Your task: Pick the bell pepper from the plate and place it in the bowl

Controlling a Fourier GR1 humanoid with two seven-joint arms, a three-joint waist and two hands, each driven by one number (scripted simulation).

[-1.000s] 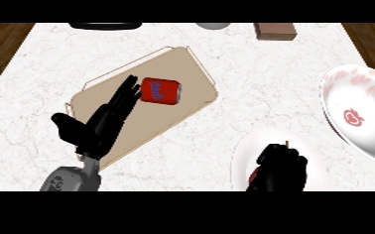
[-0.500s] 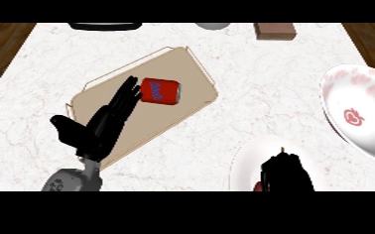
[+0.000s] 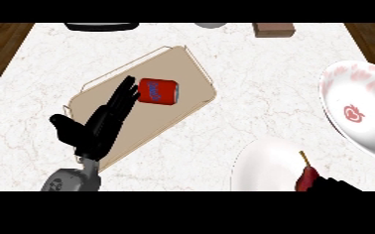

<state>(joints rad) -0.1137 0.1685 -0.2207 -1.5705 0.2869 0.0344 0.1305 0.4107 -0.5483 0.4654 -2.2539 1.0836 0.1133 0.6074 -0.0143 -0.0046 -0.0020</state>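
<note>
One bell pepper (image 3: 307, 177) on plate (image 3: 264, 163), touching right hand (image 3: 331, 184), bottom-right edge.

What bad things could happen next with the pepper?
1. The right hand shows only at the view's lower edge beside the bell pepper, so it is hard to tell how it holds it; the pepper might slip back onto the plate.
2. The bowl sits at the right edge, partly cut off, so the drop could miss.
3. The open left hand lies next to the red can on the tray and could bump it.
</note>
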